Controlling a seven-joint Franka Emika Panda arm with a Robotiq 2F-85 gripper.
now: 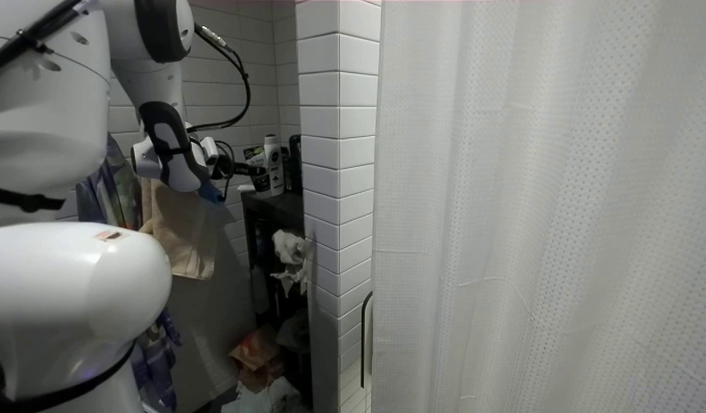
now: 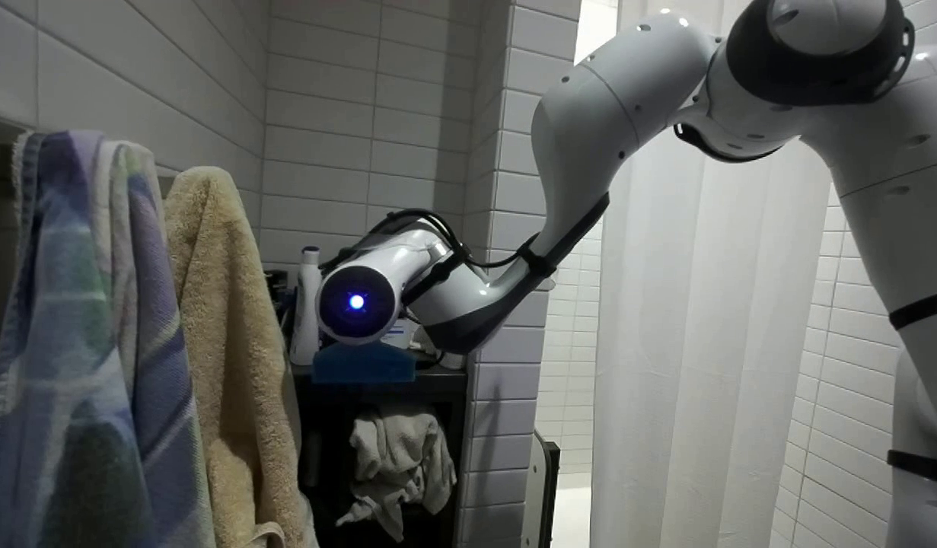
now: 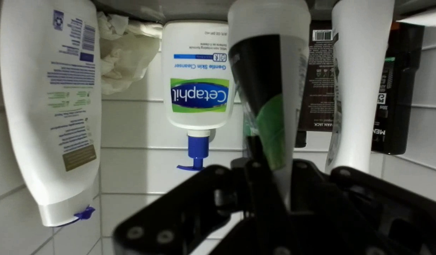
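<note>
Tan towel (image 2: 224,342): hanging beside patterned towel (image 2: 80,304)
Curtain (image 1: 530,201): white, hanging in folds
Rag (image 2: 403,457): crumpled, in dark shelf unit (image 1: 275,207)

Narrow end of the tube (image 3: 269,88) partly hidden by blurred jaws

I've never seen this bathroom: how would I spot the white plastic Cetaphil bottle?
Beside the jutting white tiled wall, find the black shelf unit. On its top, the broad white plastic bottle stands near the black-and-green plastic tube in the black gripper. Unlike its neighbours, it has a blue pump and a blue oval on green.
</note>
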